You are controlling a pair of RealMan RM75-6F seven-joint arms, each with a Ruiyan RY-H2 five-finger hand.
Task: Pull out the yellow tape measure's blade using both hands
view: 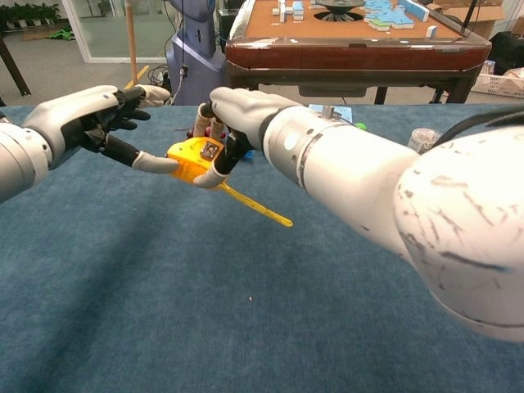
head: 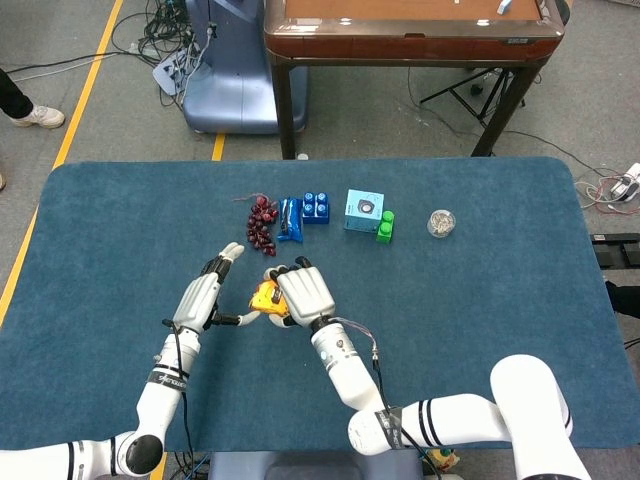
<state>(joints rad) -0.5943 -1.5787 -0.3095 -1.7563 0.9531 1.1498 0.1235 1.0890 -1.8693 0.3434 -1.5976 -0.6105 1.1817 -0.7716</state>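
Note:
My right hand (head: 302, 293) (view: 233, 110) grips the yellow tape measure (view: 193, 159) (head: 264, 298) and holds it above the blue table. A short yellow strap or blade piece (view: 255, 205) hangs from the case toward the lower right. My left hand (head: 205, 295) (view: 86, 119) is just left of the case with its fingers spread. Its thumb tip (view: 155, 164) touches the left end of the case. Nothing is pinched in the left hand.
Along the far side of the blue table (head: 480, 300) lie a bunch of dark red grapes (head: 262, 222), a blue packet (head: 289, 217), a blue block (head: 316, 207), a light blue box (head: 364, 210), a green block (head: 385, 226) and a small jar (head: 440, 222). A brown table (head: 410, 30) stands beyond.

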